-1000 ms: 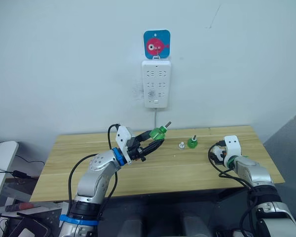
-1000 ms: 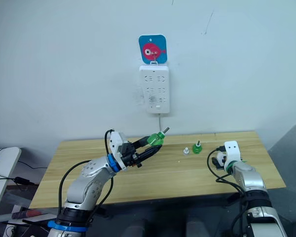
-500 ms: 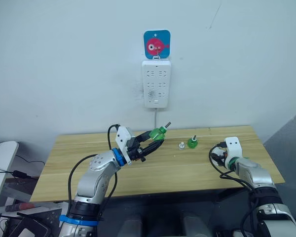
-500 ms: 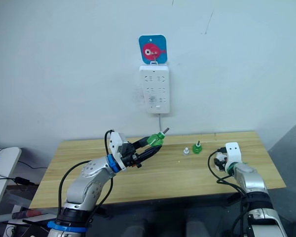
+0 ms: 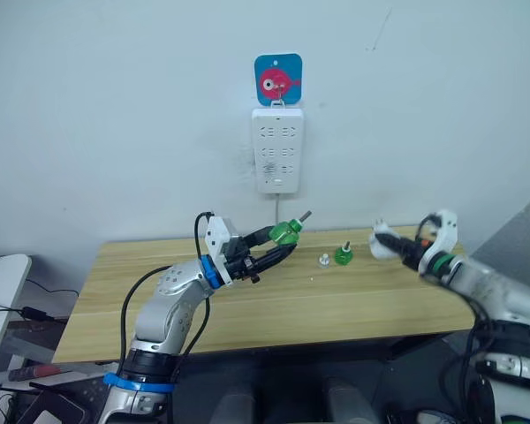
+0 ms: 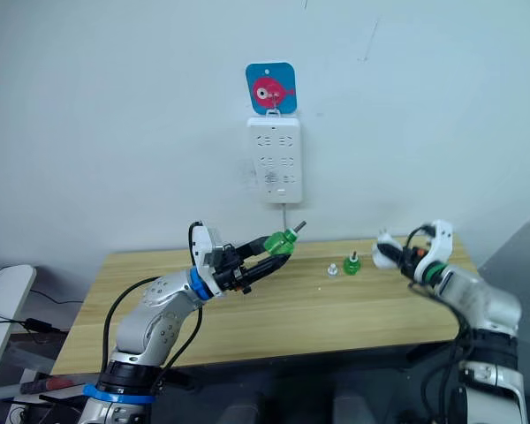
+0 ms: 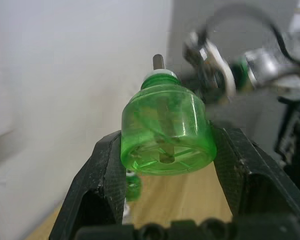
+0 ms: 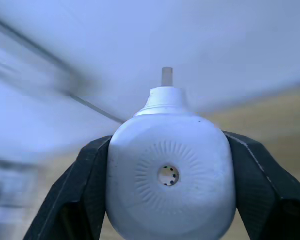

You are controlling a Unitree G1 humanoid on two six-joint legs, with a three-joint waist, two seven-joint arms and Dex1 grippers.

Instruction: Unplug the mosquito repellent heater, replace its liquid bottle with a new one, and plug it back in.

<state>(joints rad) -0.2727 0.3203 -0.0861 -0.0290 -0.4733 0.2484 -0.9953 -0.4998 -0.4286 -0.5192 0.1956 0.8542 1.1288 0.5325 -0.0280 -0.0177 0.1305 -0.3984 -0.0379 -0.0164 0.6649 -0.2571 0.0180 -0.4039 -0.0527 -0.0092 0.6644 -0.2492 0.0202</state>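
Observation:
My left gripper (image 5: 286,241) is raised above the table's middle and shut on a small green liquid bottle (image 5: 285,232), whose wick points up and to the right. In the left wrist view that bottle (image 7: 166,135) sits base-on between the two black fingers (image 7: 105,165). My right gripper (image 5: 391,246) hangs above the table's right part, shut on the white rounded mosquito repellent heater (image 5: 382,240). In the right wrist view the heater (image 8: 170,175) is clamped on both sides. Between the two grippers a second green bottle (image 5: 344,255) stands on the table.
A small white cap (image 5: 324,260) lies just left of the standing bottle. The tall white power strip (image 5: 277,150) hangs on the wall under a blue fish hook (image 5: 277,79), its cord dropping behind the wooden table (image 5: 141,296). A white side table (image 5: 0,274) is at far left.
My right arm has lifted off the table's right edge and swung up toward the middle with the heater. The left gripper has risen slightly with its bottle.

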